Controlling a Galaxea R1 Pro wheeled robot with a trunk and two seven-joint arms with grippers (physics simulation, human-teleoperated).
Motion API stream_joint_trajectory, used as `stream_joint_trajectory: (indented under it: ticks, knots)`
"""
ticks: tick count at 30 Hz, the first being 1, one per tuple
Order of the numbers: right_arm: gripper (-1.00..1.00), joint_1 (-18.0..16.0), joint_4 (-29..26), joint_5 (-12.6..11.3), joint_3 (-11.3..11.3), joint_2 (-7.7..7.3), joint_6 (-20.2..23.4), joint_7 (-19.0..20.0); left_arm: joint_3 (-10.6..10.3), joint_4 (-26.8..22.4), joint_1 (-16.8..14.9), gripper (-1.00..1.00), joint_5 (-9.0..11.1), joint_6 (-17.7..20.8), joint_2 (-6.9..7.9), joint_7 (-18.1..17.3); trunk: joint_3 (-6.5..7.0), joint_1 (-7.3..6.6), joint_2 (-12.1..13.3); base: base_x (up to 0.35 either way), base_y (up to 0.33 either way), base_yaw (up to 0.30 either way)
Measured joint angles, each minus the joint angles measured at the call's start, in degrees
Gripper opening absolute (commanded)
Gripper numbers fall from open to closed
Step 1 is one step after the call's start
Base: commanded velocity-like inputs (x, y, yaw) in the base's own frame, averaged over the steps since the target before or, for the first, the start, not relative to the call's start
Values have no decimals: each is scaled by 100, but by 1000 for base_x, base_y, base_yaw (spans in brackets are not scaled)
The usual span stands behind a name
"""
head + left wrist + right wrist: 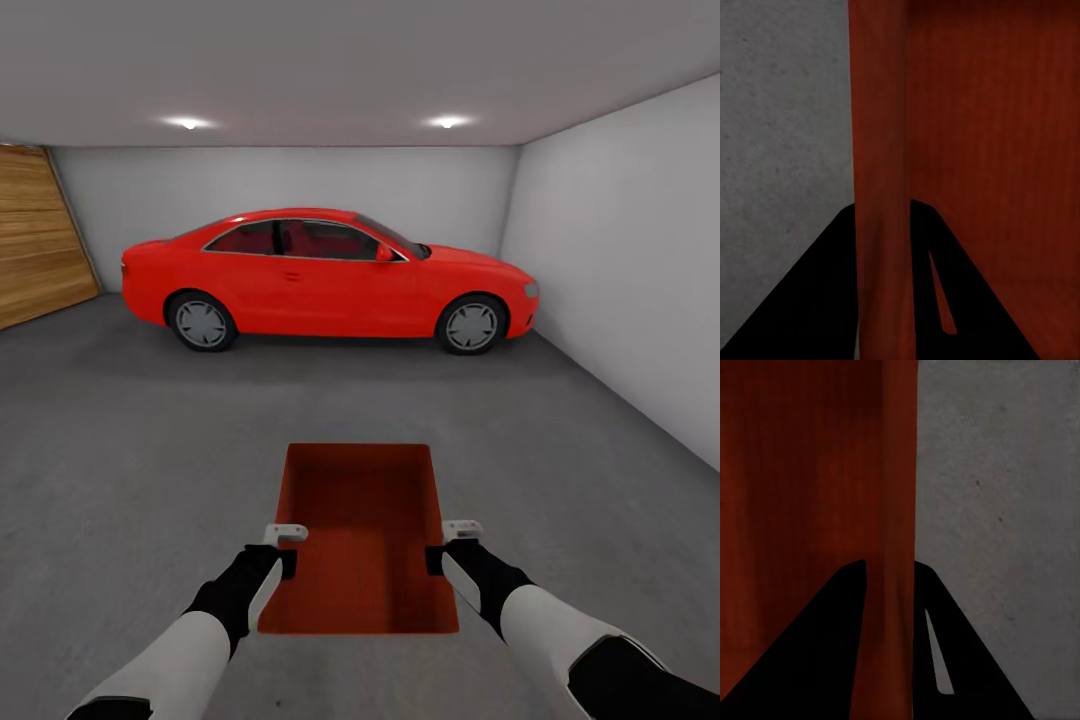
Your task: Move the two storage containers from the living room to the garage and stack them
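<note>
I am in the garage, above its dark grey concrete floor (150, 480); the living room is out of view. One orange-red topless storage container (362, 520) lies lengthwise straight ahead of me, between my two arms. My left gripper (288, 563) is shut on its left side wall (881, 150), one finger inside and one outside. My right gripper (436, 558) clamps the right side wall (891, 495) the same way. Whether the bin rests on the floor or hangs just above it, I cannot tell.
A glossy red car (330, 278) is parked across the back of the room. A honey-wood door (35, 235) fills the left wall, and a white wall (630, 270) runs along the right. Open concrete lies between the bin and the car.
</note>
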Motion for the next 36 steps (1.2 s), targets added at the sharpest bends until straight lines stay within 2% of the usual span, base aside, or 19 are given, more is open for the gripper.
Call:
stream_joint_trajectory:
  ticks: [36]
  knots:
    - [-100,0,-2,-6,7,-7,-2,5,6,6,0,-100,-3,-10,-6,1,0,0,0,321,0,0]
